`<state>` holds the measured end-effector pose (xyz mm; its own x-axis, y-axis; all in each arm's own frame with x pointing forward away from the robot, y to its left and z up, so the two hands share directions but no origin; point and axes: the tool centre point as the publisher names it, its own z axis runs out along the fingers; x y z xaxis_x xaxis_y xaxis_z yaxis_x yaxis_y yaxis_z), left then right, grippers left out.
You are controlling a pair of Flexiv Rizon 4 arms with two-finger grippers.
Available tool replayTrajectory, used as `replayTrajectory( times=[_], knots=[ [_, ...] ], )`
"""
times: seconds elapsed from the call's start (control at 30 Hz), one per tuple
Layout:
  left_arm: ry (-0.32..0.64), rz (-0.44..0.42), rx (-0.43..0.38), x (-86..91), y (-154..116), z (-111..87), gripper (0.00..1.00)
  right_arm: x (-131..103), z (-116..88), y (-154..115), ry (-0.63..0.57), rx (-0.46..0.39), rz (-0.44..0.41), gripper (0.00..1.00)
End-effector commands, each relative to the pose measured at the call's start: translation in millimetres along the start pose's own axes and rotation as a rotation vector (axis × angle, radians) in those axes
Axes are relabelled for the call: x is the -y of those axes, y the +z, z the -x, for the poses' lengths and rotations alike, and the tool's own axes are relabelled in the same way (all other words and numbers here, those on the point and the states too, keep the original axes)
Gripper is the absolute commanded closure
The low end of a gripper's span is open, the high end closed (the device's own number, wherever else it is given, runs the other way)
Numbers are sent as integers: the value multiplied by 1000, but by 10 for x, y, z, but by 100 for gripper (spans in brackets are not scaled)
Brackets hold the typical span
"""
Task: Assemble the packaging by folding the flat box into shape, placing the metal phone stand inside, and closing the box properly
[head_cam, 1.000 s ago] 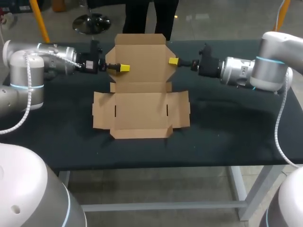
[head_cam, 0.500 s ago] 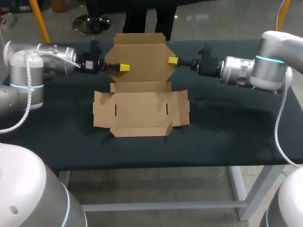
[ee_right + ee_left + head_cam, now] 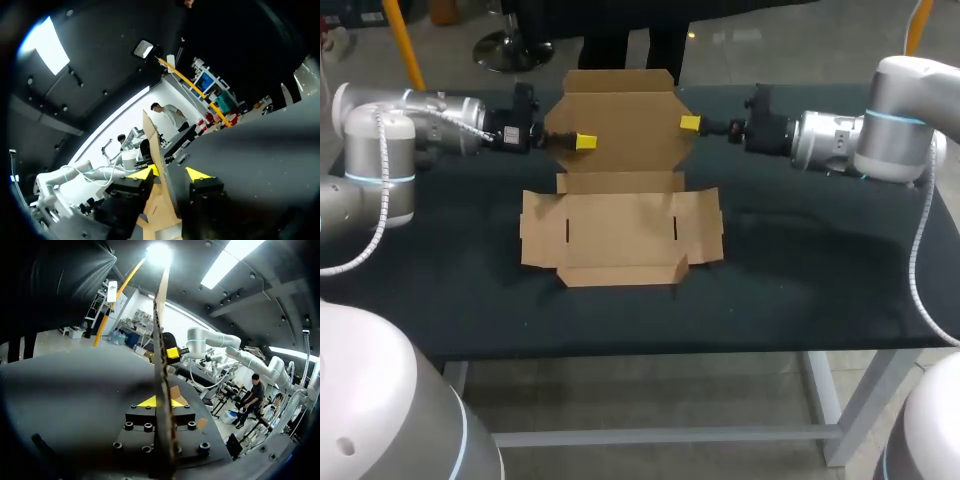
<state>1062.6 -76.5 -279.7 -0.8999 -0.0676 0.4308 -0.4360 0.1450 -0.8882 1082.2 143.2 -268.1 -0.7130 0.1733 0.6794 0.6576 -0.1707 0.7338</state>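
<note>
Box flat on table, rear flap stood up btwn both grippers.

Head view: box [image 3: 620, 235] lay opened out at mid table [image 3: 800, 260], side flaps spread flat, while its rear flap [image 3: 618, 110] stood up at the far side. L gripper [image 3: 585, 142] was at that flap's left edge and R gripper [image 3: 690, 124] at its right edge, the arms coming in from either side. L wrist view: flap [image 3: 160, 355] ran edge-on btwn the yellow tips, w/ one tip against each face, so L gripper [image 3: 161, 402] was clamped on the box by that flap. R gripper [image 3: 173, 353] showed ahead, at the flap's far edge. R wrist view: flap [image 3: 152, 135] ran edge-on btwn the fingers. One tip was at the card and the other finger [image 3: 199, 174] stood apart w/ a dark gap, so R gripper [image 3: 170, 174] was spread and not gripping.
</note>
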Motion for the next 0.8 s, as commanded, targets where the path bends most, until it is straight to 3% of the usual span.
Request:
replayTrajectory(
  times=[0.03,0.2,0.3,0.37,0.4,0.43,0.8],
  knots=[
    [0,6,-10,58,21,100,100,-39,-277,-188,-26,94,-10,50],
    [11,6,-8,131,23,157,100,15,-415,-324,-50,142,-28,54],
    [15,3,-10,182,23,188,100,82,-510,-420,-74,178,-37,65],
    [24,4,-12,217,27,204,100,126,-574,-497,-90,200,-38,75],
    [28,3,-14,234,28,210,100,151,-605,-532,-97,212,-41,91],
    [31,3,-13,251,31,217,100,174,-633,-567,-104,226,-43,100],
    [78,-2,-24,402,81,251,100,356,-919,-878,-170,335,-47,100]
  ],
)
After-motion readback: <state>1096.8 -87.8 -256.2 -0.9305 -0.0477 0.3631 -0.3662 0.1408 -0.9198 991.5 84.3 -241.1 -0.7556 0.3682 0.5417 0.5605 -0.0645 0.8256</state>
